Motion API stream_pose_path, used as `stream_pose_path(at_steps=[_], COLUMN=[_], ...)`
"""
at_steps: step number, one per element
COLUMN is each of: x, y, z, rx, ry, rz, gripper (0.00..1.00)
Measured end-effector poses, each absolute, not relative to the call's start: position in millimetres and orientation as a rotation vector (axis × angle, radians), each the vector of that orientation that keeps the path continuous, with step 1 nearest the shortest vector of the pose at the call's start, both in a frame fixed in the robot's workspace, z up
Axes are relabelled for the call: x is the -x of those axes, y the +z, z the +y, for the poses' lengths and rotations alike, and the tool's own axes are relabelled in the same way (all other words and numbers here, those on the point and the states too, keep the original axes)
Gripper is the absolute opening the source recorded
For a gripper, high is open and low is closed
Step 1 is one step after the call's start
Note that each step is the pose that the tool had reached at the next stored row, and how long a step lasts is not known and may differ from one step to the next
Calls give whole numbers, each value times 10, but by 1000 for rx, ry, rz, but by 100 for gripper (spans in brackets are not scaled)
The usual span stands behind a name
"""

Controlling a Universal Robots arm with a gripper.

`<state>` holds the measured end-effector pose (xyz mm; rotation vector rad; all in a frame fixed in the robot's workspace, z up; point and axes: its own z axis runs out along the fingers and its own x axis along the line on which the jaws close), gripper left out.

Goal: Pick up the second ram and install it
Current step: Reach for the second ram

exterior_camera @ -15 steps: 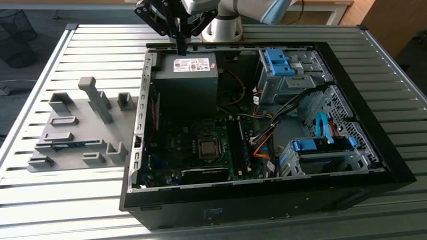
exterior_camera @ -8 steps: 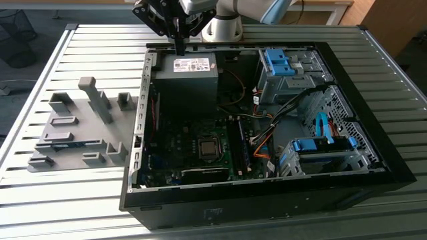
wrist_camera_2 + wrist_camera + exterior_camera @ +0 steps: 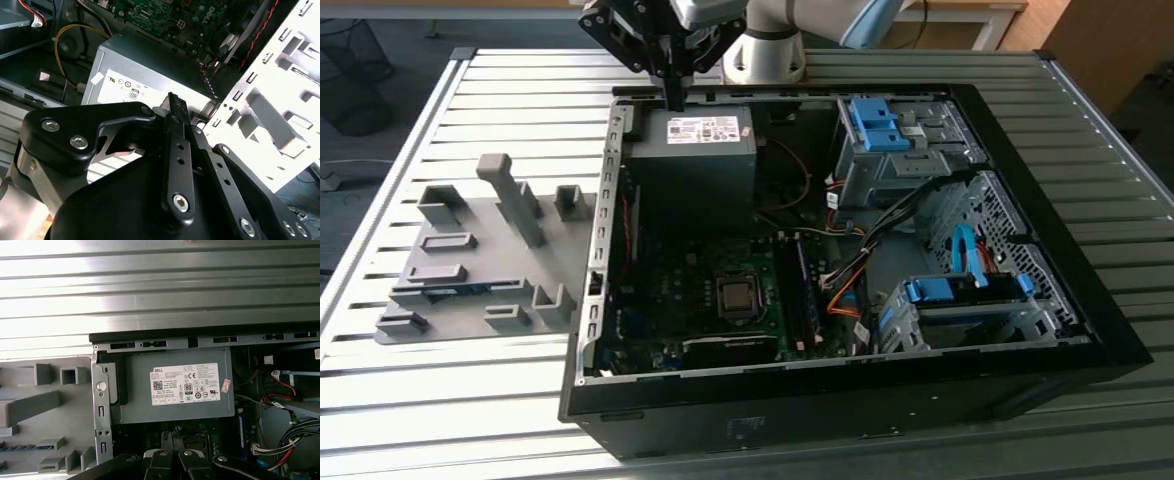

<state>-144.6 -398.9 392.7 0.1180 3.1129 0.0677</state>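
Table: glossy ribbed metal table (image 3: 480,80) bears an open black computer case (image 3: 1067,300) and a matte grey holder tray (image 3: 500,262).
Pincer: pincer (image 3: 675,98) clenched on nothing, above the boxy grey power supply (image 3: 694,160).
Task piece: second ram (image 3: 454,291), a thin blue-green stick, seemingly lying in a tray slot, well apart from the pincer.
Care: likely best gripped squarely by its long board edges, not its flat faces.

Counted: 1 open PC case (image 3: 854,392), 1 power supply (image 3: 691,155), 1 CPU socket (image 3: 738,297), 2 blue drive caddies (image 3: 878,122), 1 grey fixture tray (image 3: 470,228), 1 arm (image 3: 781,40), 1 gripper (image 3: 675,100).
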Motion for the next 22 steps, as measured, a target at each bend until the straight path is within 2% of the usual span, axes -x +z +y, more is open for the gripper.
stream_pose_path(at_steps=[22], x=[1518], y=[3923], z=[-3989], rx=[-118], ry=[68], rz=[3113], gripper=[11])
